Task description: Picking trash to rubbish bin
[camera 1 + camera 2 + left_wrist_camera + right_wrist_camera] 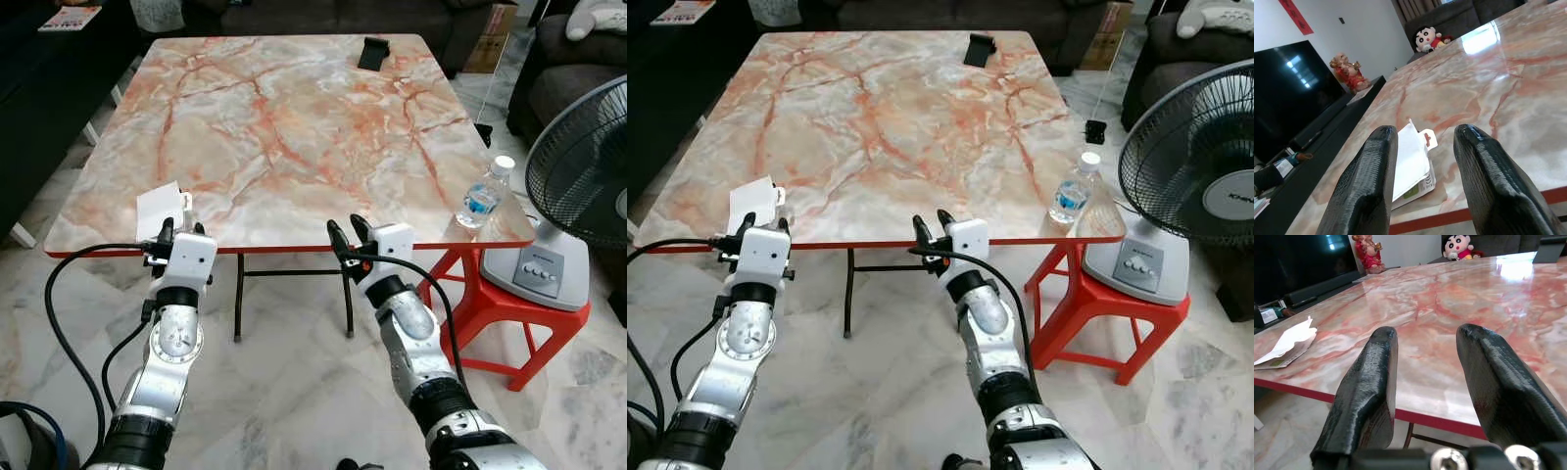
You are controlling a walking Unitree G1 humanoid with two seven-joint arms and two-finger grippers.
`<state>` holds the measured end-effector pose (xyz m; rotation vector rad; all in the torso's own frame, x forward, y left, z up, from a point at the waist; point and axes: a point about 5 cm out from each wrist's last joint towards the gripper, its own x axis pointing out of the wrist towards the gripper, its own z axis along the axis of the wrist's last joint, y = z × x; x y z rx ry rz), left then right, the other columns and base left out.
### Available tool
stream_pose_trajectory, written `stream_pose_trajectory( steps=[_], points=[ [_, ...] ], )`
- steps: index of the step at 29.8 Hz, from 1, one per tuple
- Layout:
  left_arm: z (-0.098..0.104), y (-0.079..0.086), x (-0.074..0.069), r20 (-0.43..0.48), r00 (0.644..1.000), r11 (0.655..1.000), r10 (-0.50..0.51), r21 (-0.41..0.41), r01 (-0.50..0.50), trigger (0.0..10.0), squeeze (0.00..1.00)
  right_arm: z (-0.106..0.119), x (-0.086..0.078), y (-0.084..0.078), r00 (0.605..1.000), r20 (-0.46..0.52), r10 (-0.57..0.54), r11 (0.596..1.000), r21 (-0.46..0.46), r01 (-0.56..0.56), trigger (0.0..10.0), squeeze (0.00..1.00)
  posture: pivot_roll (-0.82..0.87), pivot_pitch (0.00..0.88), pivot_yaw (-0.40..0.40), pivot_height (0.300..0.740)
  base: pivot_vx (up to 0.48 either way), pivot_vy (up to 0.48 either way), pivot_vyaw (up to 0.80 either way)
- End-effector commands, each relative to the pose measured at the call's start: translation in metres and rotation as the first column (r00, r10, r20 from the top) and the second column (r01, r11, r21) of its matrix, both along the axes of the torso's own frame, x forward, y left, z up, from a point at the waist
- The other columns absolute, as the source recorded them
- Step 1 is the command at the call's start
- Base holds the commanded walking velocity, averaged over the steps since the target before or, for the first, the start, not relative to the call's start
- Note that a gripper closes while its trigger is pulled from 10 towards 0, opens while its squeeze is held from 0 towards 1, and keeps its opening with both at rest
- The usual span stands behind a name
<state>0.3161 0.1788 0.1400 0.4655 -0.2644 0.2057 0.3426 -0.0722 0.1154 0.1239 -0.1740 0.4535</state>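
A flat white paper packet with a hang-tab (159, 210), probably the trash to collect, lies at the near left corner of the square marble-patterned table with a red edge (294, 117), just ahead of the left gripper (179, 231), whose fingers stand wide apart and empty, lined up on it as if for a reach. The right gripper (345, 235) hovers at the near table edge, fingers also spread and empty. A clear plastic water bottle (484, 193) stands upright at the right edge, beside a grey standing fan (578, 186).
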Motion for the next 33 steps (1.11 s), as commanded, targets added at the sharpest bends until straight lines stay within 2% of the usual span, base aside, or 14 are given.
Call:
stream_pose_trajectory(
  steps=[1,4,7,10,15,24,29,33],
  points=[
    [-0.006,0.001,0.003,-0.037,0.999,1.0,0.026,-0.009,-0.027,10.0,0.0,0.0,0.001,0.006,1.0,-0.006,0.008,0.999,-0.033,-0.008,10.0,0.0,0.13,0.124,-0.021,0.74,0.0,0.0,0.46],
    [-0.007,0.001,0.006,-0.049,0.998,0.999,0.036,-0.007,-0.036,10.0,0.0,0.0,0.0,0.011,1.0,-0.006,0.019,0.999,-0.032,-0.019,10.0,0.0,0.14,0.126,-0.02,0.74,0.0,0.0,0.62],
    [-0.006,-0.001,0.007,-0.048,0.999,1.0,0.021,0.018,-0.02,10.0,0.0,0.0,-0.001,0.015,0.999,-0.019,0.04,0.999,0.005,-0.039,10.0,0.0,0.13,0.129,-0.016,0.74,0.0,0.0,0.0],
    [-0.006,0.0,0.007,-0.051,0.998,0.999,0.028,0.019,-0.027,10.0,0.0,0.0,-0.003,0.016,0.999,-0.015,0.05,0.999,-0.002,-0.05,10.0,0.0,0.13,0.131,-0.016,0.74,0.0,0.0,0.0],
    [-0.007,0.002,0.009,-0.057,0.998,0.999,0.036,0.022,-0.035,10.0,0.0,0.0,-0.004,0.016,0.999,-0.002,0.041,0.999,-0.027,-0.041,10.0,0.0,0.13,0.134,-0.013,0.74,0.251,0.0,0.09],
    [-0.01,0.002,0.01,-0.076,0.996,0.999,0.047,0.031,-0.045,10.0,0.0,0.0,-0.002,0.018,0.999,-0.014,0.05,0.999,-0.014,-0.05,10.0,0.0,0.12,0.125,-0.007,0.74,0.303,0.0,0.1],
    [-0.01,0.002,0.012,-0.084,0.995,0.999,0.046,0.033,-0.043,10.0,0.0,0.004,-0.003,0.019,0.998,0.023,0.061,0.997,-0.047,-0.059,10.0,0.0,0.12,0.122,-0.003,0.74,0.325,0.0,0.08],
    [-0.011,0.001,0.012,-0.088,0.995,0.999,0.043,0.035,-0.04,10.0,0.0,0.002,-0.004,0.019,0.998,0.008,0.059,0.998,-0.03,-0.059,10.0,0.0,0.12,0.121,-0.003,0.74,0.327,0.0,0.1]
  ],
)
